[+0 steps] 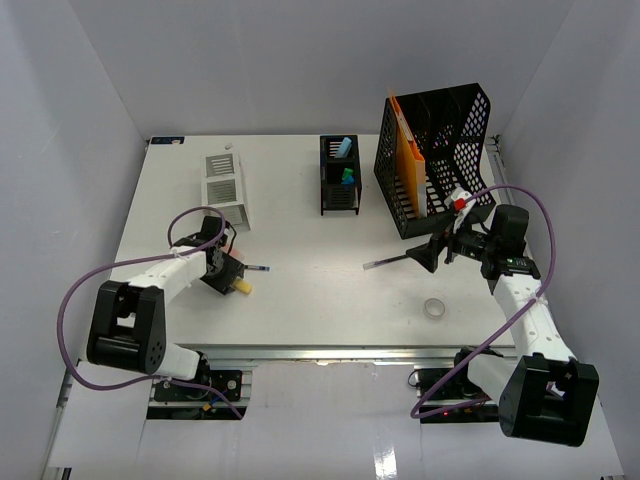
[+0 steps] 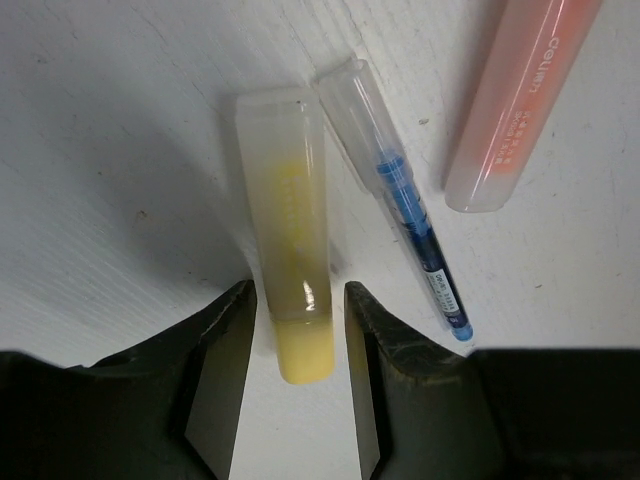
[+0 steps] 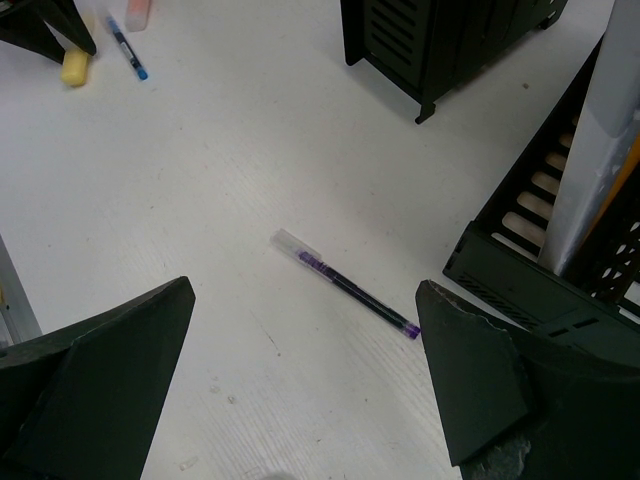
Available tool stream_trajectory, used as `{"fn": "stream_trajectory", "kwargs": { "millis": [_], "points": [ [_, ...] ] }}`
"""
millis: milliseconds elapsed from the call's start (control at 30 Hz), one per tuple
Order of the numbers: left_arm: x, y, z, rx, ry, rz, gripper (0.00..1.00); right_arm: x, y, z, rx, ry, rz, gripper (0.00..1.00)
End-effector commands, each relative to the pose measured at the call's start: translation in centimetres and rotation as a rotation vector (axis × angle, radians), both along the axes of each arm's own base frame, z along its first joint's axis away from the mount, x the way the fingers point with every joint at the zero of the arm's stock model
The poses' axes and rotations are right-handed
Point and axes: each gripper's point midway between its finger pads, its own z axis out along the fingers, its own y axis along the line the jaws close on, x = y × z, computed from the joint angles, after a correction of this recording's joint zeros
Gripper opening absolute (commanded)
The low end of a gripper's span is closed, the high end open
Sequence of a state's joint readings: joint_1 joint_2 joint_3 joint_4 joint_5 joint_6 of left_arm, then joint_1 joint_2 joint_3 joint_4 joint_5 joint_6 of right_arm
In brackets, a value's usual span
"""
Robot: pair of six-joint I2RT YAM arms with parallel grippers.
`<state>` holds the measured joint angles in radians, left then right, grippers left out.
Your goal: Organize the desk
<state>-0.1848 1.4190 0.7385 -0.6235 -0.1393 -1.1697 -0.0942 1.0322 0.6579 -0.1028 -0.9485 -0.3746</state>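
Top view: the desk [image 1: 320, 310] fills the middle of the frame, its rail along the near edge. My left gripper [image 1: 232, 275] is low near the left edge, over a yellow highlighter [image 1: 243, 289]. My right gripper [image 1: 428, 255] hangs toward the right edge, by the file rack [image 1: 450, 130].

Left wrist: the jaws flank the highlighter's butt end, close against it. I cannot tell if they bite. I'd close squarely and lift straight, sparing the blue pen [image 2: 410, 220] just beside it.

Right wrist: the jaws are spread wide and hold nothing, with a purple pen [image 3: 350, 285] on the desk below.
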Motion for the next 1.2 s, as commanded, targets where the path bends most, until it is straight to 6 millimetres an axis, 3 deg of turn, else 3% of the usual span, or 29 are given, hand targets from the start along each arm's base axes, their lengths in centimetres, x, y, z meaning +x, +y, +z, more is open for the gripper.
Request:
{"fn": "stream_trajectory", "kwargs": {
  "millis": [0,133,233,600,767,833,967,1167],
  "points": [
    [-0.9,0.4,-1.2,0.02,0.05,-0.025,0.54,0.1,-0.1,1.4,0.005,-0.05,0.005,0.98],
    [-0.9,0.1,-1.5,0.012,0.064,-0.045,0.5,0.1,0.0,1.4,0.006,-0.052,0.007,0.98],
    [-1.1,-0.1,-1.1,0.0,0.049,-0.063,0.39,0.0,0.1,1.5,0.009,-0.052,0.013,0.98],
    [-2.1,-1.9,3.8,-0.128,-0.149,-0.126,0.1,-0.5,0.4,1.5,0.023,-0.05,0.039,0.98],
    [-1.3,-6.7,7.9,-0.305,-0.388,-0.406,0.0,-1.6,2.1,1.7,0.054,-0.017,0.129,0.98],
    [-0.8,-9.4,10.2,-0.378,-0.521,-0.555,0.0,-2.5,3.8,1.9,0.049,0.002,0.2,0.98],
    [-2.0,-15.5,12.9,-0.519,-0.695,-0.896,0.0,-3.8,7.4,2.3,0.028,0.071,0.314,0.98],
    [-3.5,-23.8,16.2,-0.485,-0.963,-1.247,0.0,-2.6,9.8,4.0,0.117,0.352,0.3,0.98]
  ]
}}
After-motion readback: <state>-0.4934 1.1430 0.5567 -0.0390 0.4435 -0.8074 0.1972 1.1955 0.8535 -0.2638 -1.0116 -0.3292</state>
